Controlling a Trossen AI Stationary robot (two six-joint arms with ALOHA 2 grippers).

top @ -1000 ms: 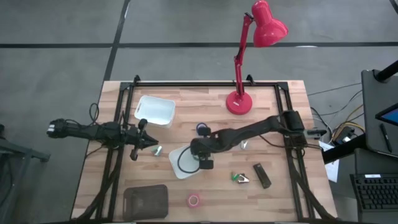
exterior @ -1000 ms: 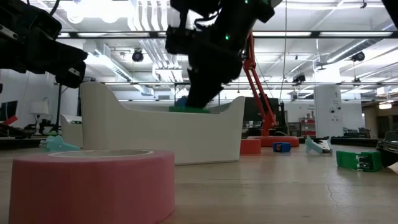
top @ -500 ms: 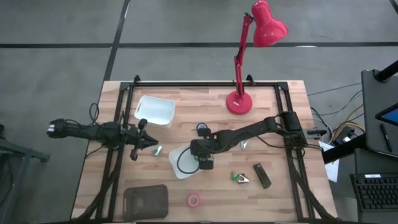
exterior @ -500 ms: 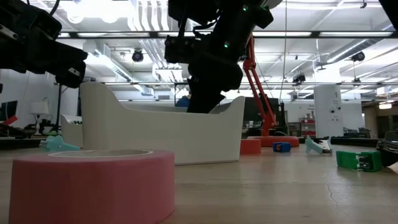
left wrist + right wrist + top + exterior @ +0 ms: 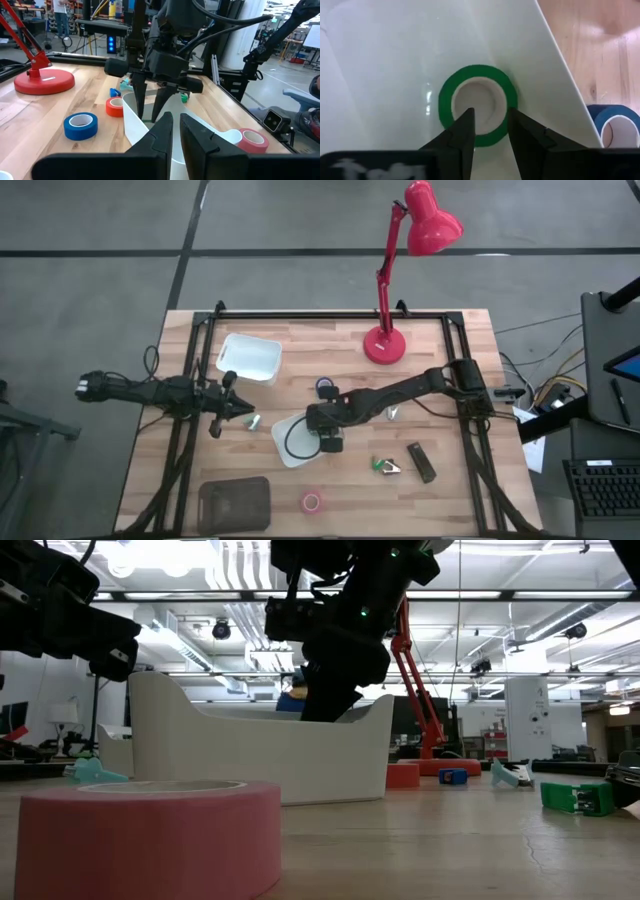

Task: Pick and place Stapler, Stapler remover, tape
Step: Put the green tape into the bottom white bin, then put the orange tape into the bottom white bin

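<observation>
My right gripper [image 5: 322,432] points down into the white tray [image 5: 285,450], open. A green tape roll [image 5: 446,102] lies flat on the tray floor under its tips [image 5: 490,117]; one finger stands over the pale core and one over the ring's outer edge. The black stapler [image 5: 421,462] and the green stapler remover [image 5: 383,466] lie on the table to the tray's right. The pink tape [image 5: 312,501] lies near the near edge and the blue tape [image 5: 326,387] beyond the tray. My left gripper [image 5: 245,413] waits shut, left of the tray.
A red tape roll [image 5: 116,106] lies by the blue one. A small teal piece [image 5: 253,421] lies just past my left gripper. A white bin [image 5: 249,358] stands far left, a dark tray [image 5: 235,503] near left, and a red lamp base [image 5: 383,345] at the far edge.
My right gripper has gone down into the white tray. The green tape, which showed at its fingertips at rim height, has sunk behind the tray wall. In the last half second the arm has held still.
</observation>
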